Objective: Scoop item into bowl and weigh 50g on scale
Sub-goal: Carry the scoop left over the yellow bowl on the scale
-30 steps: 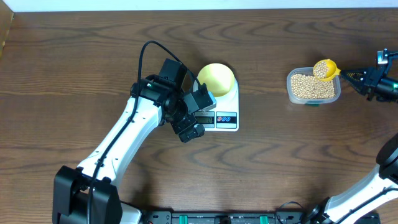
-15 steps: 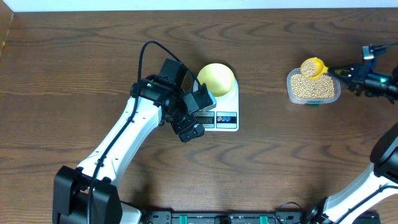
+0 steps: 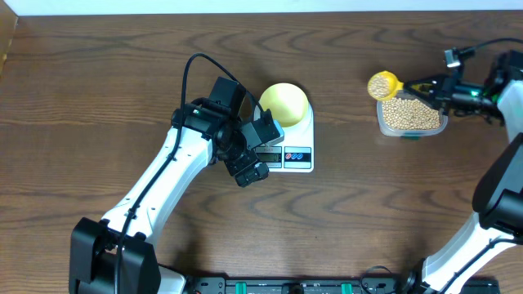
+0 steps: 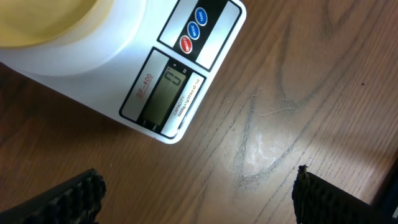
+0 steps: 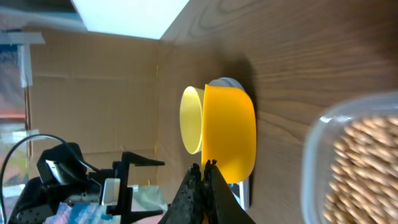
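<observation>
The pale-yellow bowl [image 3: 284, 104] sits on the back half of the white scale [image 3: 297, 155], whose display [image 4: 165, 93] faces the left wrist camera. My left gripper [image 3: 263, 153] hovers at the scale's front-left corner, open, nothing between its fingertips [image 4: 81, 194]. My right gripper [image 3: 426, 86] is shut on the handle of a yellow scoop [image 3: 383, 84] filled with tan beans. The scoop head hangs just past the upper-left corner of the clear tub [image 3: 411, 115] of beans. In the right wrist view the scoop [image 5: 230, 137] lines up in front of the bowl [image 5: 191, 120].
Bare brown wood lies between the scale and the tub [image 5: 360, 162]. The white left arm [image 3: 155, 188] runs from the near-left edge up to the scale. A cable [image 3: 189, 73] loops above it. The table's far edge is a pale strip at the back.
My right gripper has carried the loaded scoop leftward, from above the tub to beyond its left edge. The left arm, bowl and scale have not moved.
</observation>
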### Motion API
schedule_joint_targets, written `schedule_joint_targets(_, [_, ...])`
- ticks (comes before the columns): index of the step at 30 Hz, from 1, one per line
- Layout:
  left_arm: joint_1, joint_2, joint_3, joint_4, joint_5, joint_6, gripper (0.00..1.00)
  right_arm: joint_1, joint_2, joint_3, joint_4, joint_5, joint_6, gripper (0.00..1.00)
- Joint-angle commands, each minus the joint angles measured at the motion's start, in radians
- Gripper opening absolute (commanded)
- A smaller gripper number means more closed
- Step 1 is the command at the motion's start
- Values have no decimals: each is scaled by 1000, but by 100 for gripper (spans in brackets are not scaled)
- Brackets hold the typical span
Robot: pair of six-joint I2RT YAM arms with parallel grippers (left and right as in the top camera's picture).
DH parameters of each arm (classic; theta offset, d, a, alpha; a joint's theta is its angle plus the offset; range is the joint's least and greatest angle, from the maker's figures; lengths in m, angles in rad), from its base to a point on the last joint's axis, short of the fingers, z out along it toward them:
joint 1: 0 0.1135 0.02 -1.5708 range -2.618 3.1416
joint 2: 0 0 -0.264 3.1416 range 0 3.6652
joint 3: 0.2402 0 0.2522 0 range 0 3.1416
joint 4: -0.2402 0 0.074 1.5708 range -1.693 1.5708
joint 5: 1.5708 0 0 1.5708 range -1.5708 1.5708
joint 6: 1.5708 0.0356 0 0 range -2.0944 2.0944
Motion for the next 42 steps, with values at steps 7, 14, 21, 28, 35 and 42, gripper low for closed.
schedule_joint_targets(7, [3,6,-2,-2,12,7,98,111,8,-6,111,-40,153,1])
schedule_joint_targets(14, [3,6,-2,-2,12,7,98,193,8,-6,200,-40,229,1])
schedule_joint_targets(21, [3,6,-2,-2,12,7,98,279,8,-6,277,-40,289,1])
schedule_joint_targets(28, [3,6,-2,-2,12,6,98,349,8,-6,295,-24,288,1])
schedule_joint_targets(35, [3,6,-2,-2,12,6,98,401,8,-6,296,77,287,1])
schedule_joint_targets(42, [3,6,-2,-2,12,7,98,439,8,-6,349,85,288,1])
